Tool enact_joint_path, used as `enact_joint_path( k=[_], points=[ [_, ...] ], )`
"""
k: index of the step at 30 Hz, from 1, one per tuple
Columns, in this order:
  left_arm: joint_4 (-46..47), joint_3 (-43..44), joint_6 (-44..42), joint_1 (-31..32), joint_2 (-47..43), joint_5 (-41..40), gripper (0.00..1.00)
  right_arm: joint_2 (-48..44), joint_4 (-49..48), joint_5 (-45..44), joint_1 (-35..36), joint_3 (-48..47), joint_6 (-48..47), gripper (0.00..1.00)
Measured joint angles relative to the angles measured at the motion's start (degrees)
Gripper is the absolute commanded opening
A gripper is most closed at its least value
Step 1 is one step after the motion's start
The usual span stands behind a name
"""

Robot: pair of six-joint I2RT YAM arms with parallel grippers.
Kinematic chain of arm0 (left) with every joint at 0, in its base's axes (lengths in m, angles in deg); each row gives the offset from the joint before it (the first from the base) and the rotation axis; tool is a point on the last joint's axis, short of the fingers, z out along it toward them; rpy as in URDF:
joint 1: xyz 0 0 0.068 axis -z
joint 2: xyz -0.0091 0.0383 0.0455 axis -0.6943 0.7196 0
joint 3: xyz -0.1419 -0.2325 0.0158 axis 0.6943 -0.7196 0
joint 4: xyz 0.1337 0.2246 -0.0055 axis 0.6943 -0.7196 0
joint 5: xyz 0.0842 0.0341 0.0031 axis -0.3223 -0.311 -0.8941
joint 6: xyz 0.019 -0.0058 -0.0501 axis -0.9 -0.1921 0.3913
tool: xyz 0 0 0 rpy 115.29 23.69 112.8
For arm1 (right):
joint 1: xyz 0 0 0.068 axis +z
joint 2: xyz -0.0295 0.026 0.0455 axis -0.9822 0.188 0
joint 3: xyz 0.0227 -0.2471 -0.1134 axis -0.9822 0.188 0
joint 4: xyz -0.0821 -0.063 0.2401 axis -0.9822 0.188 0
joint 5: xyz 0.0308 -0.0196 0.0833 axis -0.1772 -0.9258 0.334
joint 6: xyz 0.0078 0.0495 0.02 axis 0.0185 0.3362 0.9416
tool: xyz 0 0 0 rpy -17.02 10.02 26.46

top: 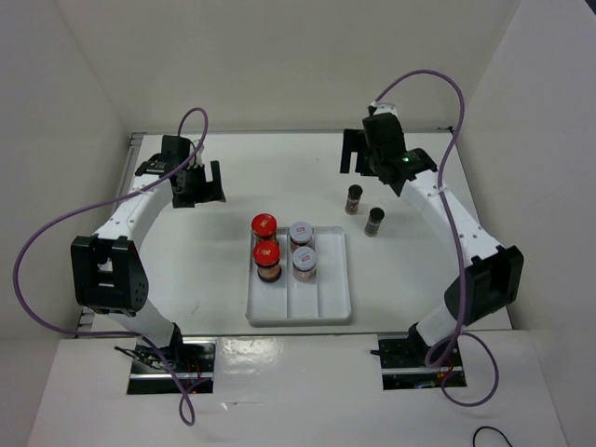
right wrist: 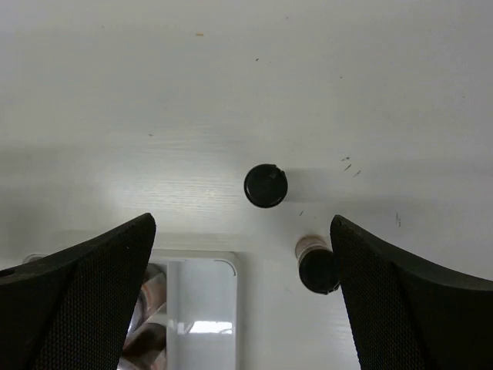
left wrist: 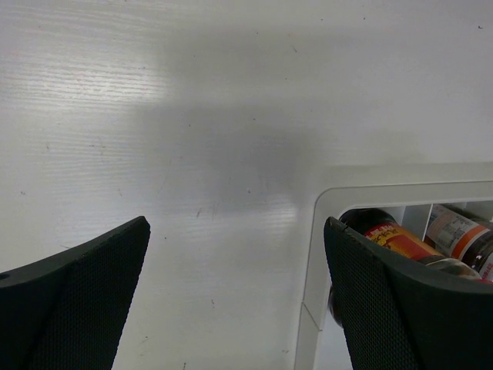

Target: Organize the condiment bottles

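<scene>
1. Dark jars (top: 354, 198): both upright on the table, right of the tray (top: 298, 319) and apart from each other. Judged small, light, rigid and smooth-sided; grip the body under the cap and keep it vertical.
2. Tray: red-lidded jars (top: 264, 224) in the left lane, white-lidded jars (top: 301, 233) in the middle lane, right lane bare.
3. Left gripper (top: 199, 192): jaws wide apart, empty, off the tray's far-left corner.
4. Right gripper (top: 359, 158): jaws wide apart, empty, above the dark jars.

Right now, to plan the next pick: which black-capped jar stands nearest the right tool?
The farther black-capped jar, just in front of the right tool; the other black-capped jar sits nearer the arm bases.
</scene>
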Motion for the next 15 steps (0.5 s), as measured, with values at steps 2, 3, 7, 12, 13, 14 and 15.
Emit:
enact_joint_path(
  k=[2, 3, 7, 12, 13, 14, 15],
  points=[
    [0.07, 0.00, 0.00, 0.00, 0.00, 0.09, 1.00, 2.56, -0.17, 0.09, -0.74, -0.26, -1.51, 0.99],
    [0.15, 0.00, -0.02, 0.00, 0.00, 0.11, 1.00, 4.35, -0.20, 0.20, -0.85, -0.48, -2.10, 0.99],
    [0.26, 0.00, -0.09, 0.00, 0.00, 0.22, 1.00, 11.08, -0.98, 1.36, -1.29, -0.52, -3.28, 0.99],
    [0.26, 0.00, -0.15, 0.00, 0.00, 0.28, 1.00, 15.37, -1.29, 1.73, -2.23, -0.52, -3.89, 0.93],
    [0.26, 0.00, -0.17, 0.00, 0.00, 0.28, 1.00, 15.85, -1.42, 1.68, -2.38, -0.52, -3.91, 0.93],
    [0.26, 0.00, -0.15, 0.00, 0.00, 0.28, 1.00, 16.46, -1.53, 1.64, -2.47, -0.52, -3.98, 0.93],
    [0.26, 0.00, -0.15, 0.00, 0.00, 0.28, 1.00, 16.90, -1.64, 1.51, -2.47, -0.52, -3.98, 0.93]
  ],
)
